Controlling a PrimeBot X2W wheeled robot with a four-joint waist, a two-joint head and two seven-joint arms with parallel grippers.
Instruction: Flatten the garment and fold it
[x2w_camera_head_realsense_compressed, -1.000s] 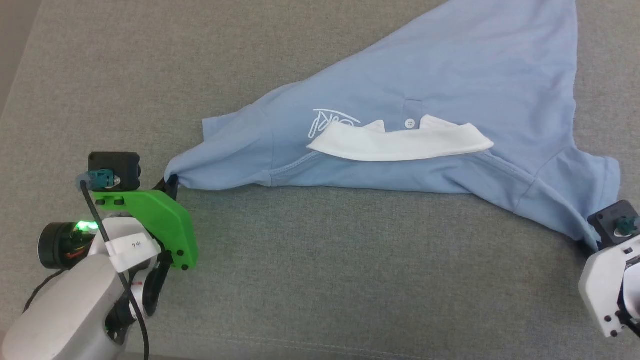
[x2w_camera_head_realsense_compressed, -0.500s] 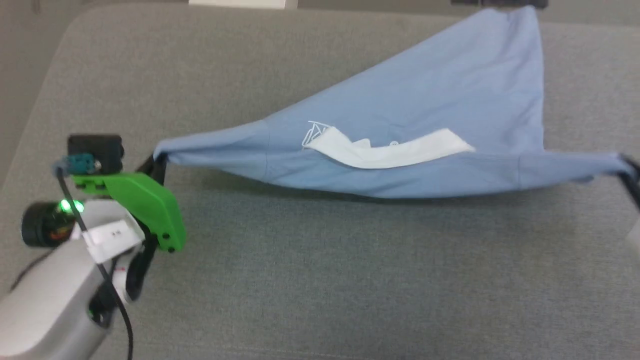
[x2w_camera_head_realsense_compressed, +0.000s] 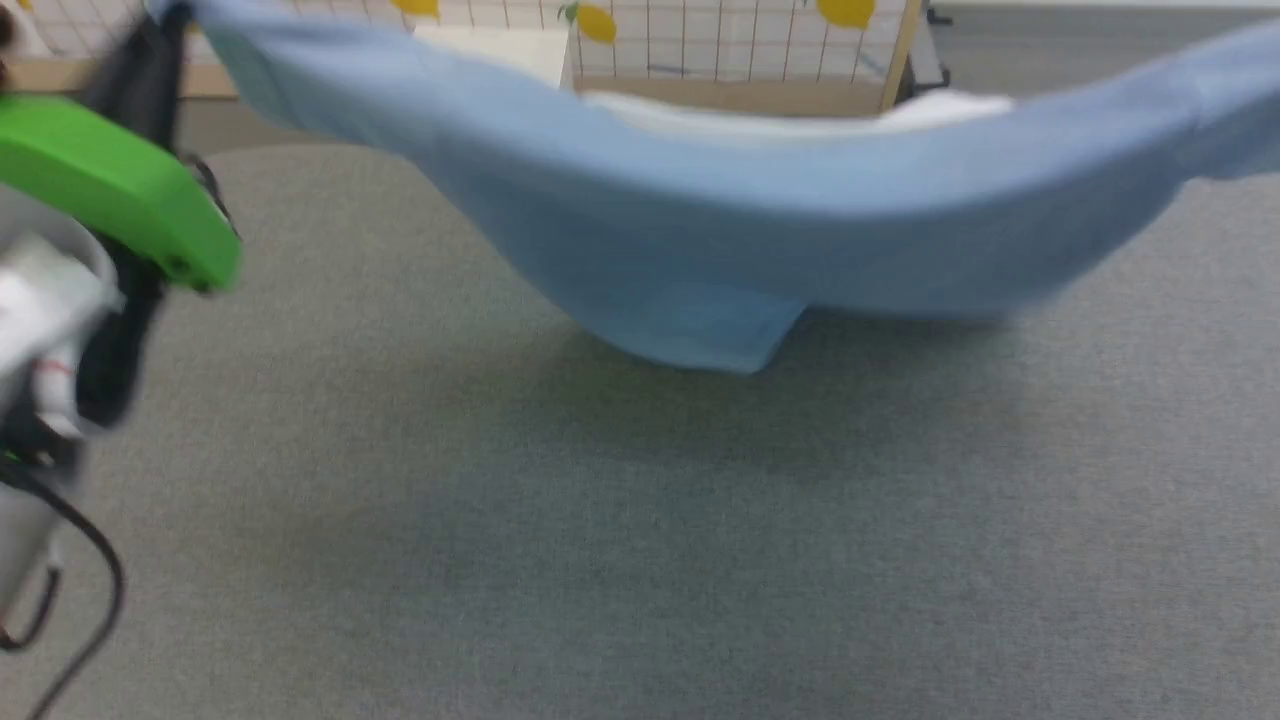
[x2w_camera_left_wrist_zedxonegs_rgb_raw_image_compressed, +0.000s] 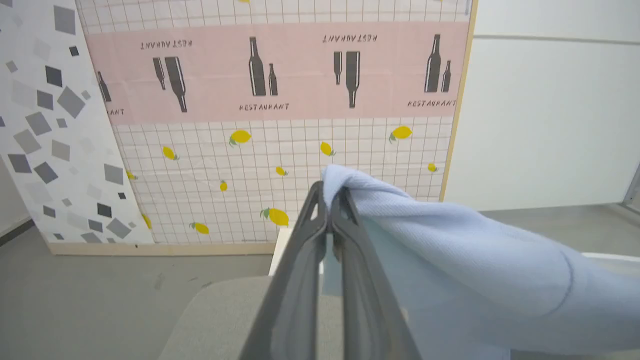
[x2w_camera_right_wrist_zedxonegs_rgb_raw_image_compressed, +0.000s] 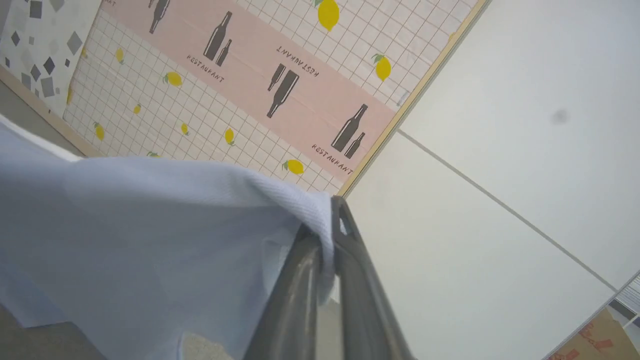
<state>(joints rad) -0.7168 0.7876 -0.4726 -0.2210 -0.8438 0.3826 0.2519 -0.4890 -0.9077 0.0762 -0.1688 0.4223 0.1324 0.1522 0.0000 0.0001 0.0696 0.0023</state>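
Observation:
The garment (x2w_camera_head_realsense_compressed: 760, 230), a light blue polo shirt, hangs in the air above the grey table, stretched sideways and sagging in the middle. Its white collar (x2w_camera_head_realsense_compressed: 760, 122) shows along the top edge, blurred. My left gripper (x2w_camera_head_realsense_compressed: 172, 18), behind its green mount (x2w_camera_head_realsense_compressed: 110, 190), holds the shirt's left end at the upper left. In the left wrist view the left gripper (x2w_camera_left_wrist_zedxonegs_rgb_raw_image_compressed: 331, 192) is shut on a bunched fold of the shirt (x2w_camera_left_wrist_zedxonegs_rgb_raw_image_compressed: 475, 260). In the right wrist view the right gripper (x2w_camera_right_wrist_zedxonegs_rgb_raw_image_compressed: 334, 215) is shut on the shirt's other end (x2w_camera_right_wrist_zedxonegs_rgb_raw_image_compressed: 125, 225).
The grey padded table (x2w_camera_head_realsense_compressed: 600, 560) spreads below the hanging shirt, with its shadow on it. Beyond its far edge stands a partition with a lemon-and-grid pattern (x2w_camera_head_realsense_compressed: 700, 30) and a pink bottle-print band (x2w_camera_left_wrist_zedxonegs_rgb_raw_image_compressed: 280, 70). A white wall (x2w_camera_left_wrist_zedxonegs_rgb_raw_image_compressed: 550, 125) lies to the right.
Both grippers have raised the shirt off the table; it went from lying flat, to stretched taut, to hanging in the air. The head camera has tilted up toward the partition.

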